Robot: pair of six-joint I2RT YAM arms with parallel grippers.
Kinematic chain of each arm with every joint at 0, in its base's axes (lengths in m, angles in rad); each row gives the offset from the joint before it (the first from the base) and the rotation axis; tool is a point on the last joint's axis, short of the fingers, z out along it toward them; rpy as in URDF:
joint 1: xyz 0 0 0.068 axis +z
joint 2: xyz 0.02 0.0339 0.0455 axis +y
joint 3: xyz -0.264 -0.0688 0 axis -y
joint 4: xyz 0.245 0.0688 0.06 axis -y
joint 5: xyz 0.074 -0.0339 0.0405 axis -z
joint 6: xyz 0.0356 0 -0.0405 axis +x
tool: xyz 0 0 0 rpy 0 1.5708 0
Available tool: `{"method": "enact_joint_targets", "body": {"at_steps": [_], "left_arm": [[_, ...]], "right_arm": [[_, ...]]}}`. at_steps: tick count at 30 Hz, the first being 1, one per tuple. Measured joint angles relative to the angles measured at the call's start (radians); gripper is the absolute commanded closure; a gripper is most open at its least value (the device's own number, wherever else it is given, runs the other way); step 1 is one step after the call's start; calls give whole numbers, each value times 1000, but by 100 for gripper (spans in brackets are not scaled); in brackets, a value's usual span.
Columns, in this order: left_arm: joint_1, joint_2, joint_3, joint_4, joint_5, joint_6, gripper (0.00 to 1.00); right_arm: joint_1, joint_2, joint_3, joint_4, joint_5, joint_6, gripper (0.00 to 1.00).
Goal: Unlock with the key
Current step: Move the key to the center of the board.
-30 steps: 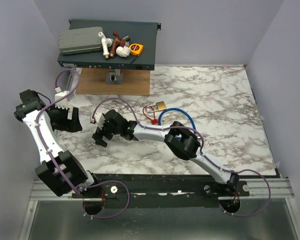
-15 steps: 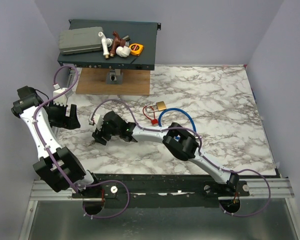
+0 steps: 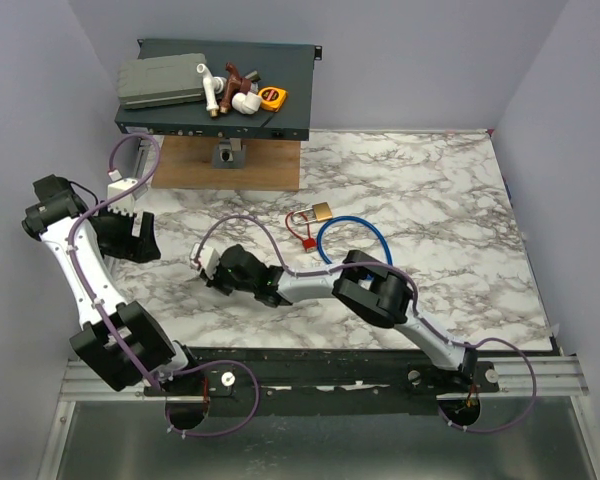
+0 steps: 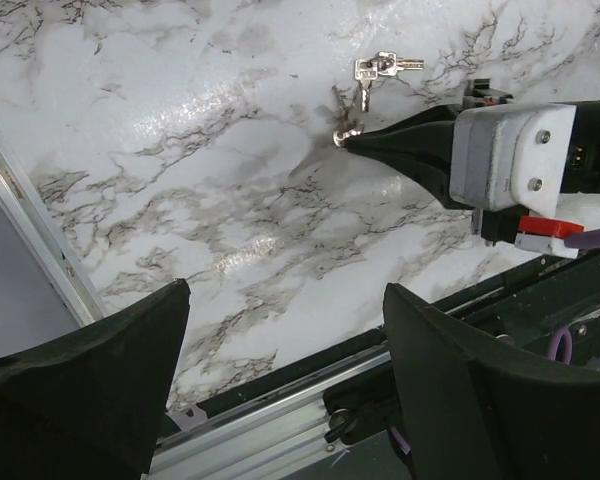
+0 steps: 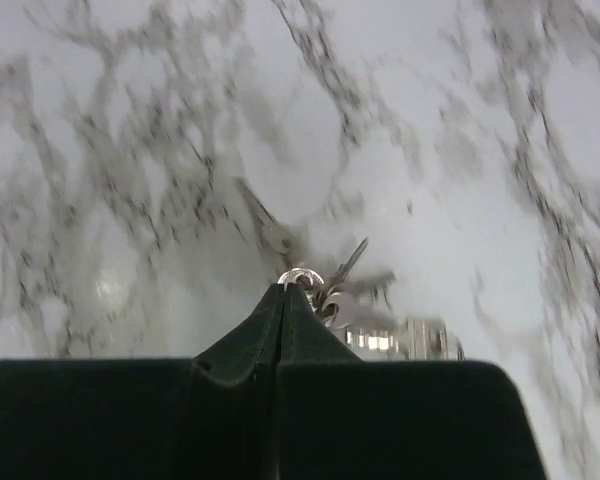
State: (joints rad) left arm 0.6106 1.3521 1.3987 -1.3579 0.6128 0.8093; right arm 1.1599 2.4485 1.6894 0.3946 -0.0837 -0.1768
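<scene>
Pinching the key ring (image 4: 346, 134) at their very tips, the right fingers (image 5: 285, 290) are clenched together low over the table (image 3: 450, 200). The silver keys (image 4: 378, 68) hang off that ring and lie flat on the marble. They trail away from the fingertips, beyond and slightly to one side, with their long axes roughly following the line of the reach. The left fingers (image 4: 285, 295) are spread wide and hold nothing, parked off to the left near the table's edge, so the right arm is the one placed to act.

Farther out and to the right lies the brass padlock (image 3: 322, 211), well apart from the keys and resting on its side. A blue cable (image 3: 352, 218) loops just beside it. A small red tag (image 3: 307, 241) on a thin red cord lies near the padlock, too small to tell whether it is a key.

The coming move, by this judgement, is a shift of the right hand rightward and away toward the padlock. The marble is smooth and glossy, so the loose lock may slide when pushed. Open table lies between.
</scene>
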Motion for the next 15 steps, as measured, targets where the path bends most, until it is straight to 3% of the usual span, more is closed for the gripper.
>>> {"method": "enact_joint_targets", "body": {"at_steps": [15], "left_arm": [[4, -27, -16, -26, 5, 14, 24]], "right_arm": [[-40, -345, -564, 127, 214, 100, 99]]}}
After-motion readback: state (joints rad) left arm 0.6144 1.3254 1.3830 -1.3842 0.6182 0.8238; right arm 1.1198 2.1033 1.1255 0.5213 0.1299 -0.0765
